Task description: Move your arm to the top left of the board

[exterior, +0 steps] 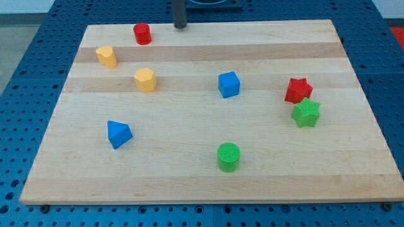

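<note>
my tip [180, 27] at the board's [265, 183] top edge, pushing nothing
eight blocks: two red, two yellow, two blue, two green; red cylinder [142, 33] nearest

1. A pale wooden board [252, 170] lies on a blue perforated table [25, 44].
2. Near the view's top left: a red cylinder [142, 33], a yellow block [106, 56] and a yellow hexagonal block [145, 80].
3. Centre: a blue cube [229, 84].
4. Right: a red star [298, 91] just above a green star [306, 113], very close.
5. Lower area: a blue triangular block [118, 133] and a green cylinder [228, 156].
</note>
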Robot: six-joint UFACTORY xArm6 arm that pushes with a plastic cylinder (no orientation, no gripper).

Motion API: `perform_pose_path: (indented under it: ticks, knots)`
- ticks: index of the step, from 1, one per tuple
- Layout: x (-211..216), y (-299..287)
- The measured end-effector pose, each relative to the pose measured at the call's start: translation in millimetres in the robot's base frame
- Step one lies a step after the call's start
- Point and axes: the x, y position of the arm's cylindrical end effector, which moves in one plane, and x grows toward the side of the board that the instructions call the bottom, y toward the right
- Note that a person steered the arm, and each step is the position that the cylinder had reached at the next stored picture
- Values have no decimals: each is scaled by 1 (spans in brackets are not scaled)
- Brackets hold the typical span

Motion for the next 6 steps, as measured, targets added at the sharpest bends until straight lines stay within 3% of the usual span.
perform_pose_path:
  ticks: [2, 4, 6]
  knots:
    - [0, -54]
    - [-1, -148]
    - [-1, -148]
